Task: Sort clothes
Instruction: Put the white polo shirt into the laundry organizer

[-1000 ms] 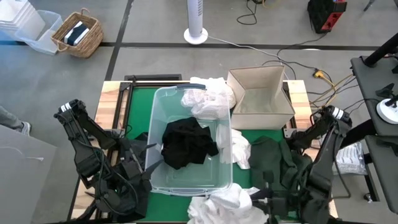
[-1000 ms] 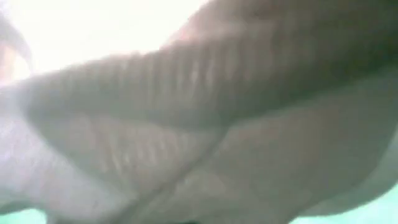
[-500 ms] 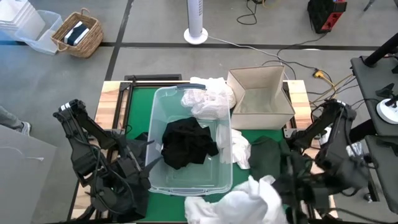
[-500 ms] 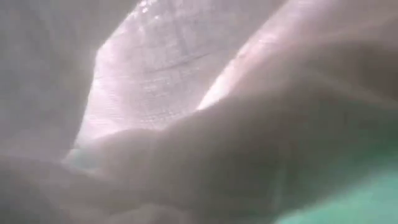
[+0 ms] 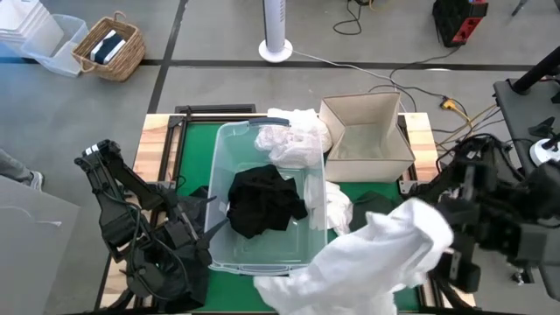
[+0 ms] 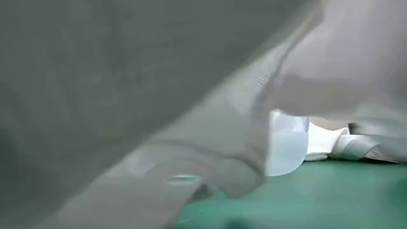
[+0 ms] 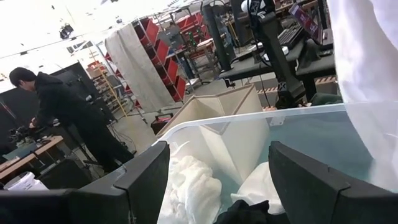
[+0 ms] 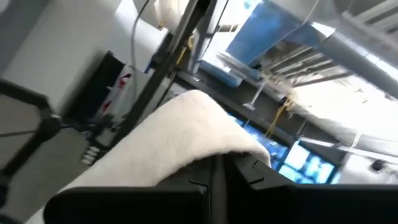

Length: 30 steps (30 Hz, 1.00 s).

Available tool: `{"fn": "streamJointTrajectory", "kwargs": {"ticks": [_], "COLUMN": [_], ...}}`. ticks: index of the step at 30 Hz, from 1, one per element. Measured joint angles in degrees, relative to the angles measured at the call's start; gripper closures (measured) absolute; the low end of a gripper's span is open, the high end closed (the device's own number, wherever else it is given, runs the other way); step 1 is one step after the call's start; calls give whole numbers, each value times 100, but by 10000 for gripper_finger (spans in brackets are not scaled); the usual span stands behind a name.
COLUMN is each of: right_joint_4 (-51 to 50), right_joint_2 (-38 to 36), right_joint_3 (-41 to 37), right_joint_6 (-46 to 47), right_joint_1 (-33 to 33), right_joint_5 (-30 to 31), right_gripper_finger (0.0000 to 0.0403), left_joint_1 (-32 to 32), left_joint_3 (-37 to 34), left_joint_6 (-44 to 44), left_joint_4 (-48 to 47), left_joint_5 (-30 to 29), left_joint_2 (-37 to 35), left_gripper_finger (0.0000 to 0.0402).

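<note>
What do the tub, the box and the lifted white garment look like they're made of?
Tub: clear, glossy plastic; the green table surface shows through its walls. Box: beige cardboard by its look, matte, with flat folded walls. White garment: soft fabric, probably cotton-like, draping in folds from the shut right gripper.

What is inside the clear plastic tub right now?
A black garment lies in the clear tub, with white clothes outside it, by its far right side. Anything beneath the black garment is covered.

Beyond your table's far edge lies grey floor with a white fan base (image 5: 278, 50), a wicker basket (image 5: 109, 47) and trailing cables. Behind, you have red shelving (image 7: 163, 61), a person (image 7: 68, 112) at a workbench.
</note>
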Motion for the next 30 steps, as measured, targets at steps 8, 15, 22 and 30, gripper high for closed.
{"fn": "streamJointTrajectory", "kwargs": {"ticks": [8,15,22,30], "right_joint_4": [18,73,319,1727], "right_joint_2": [131,273,507,845], "right_joint_3": [830,1358,1864,2261], "right_joint_6": [-1470,-2603,-3769,-5603], "right_joint_1": [0,-28,-180,-563], "right_joint_5": [614,754,749,745], "right_gripper_finger": [394,394,394,394], "left_joint_1": [0,0,0,0], "left_joint_3": [0,0,0,0], "left_joint_6": [-2,-46,-50,-50], "left_joint_4": [2,67,248,328], "left_joint_5": [-5,-5,-1,6], "left_joint_2": [0,0,0,0], "left_gripper_finger": [152,152,152,152]}}
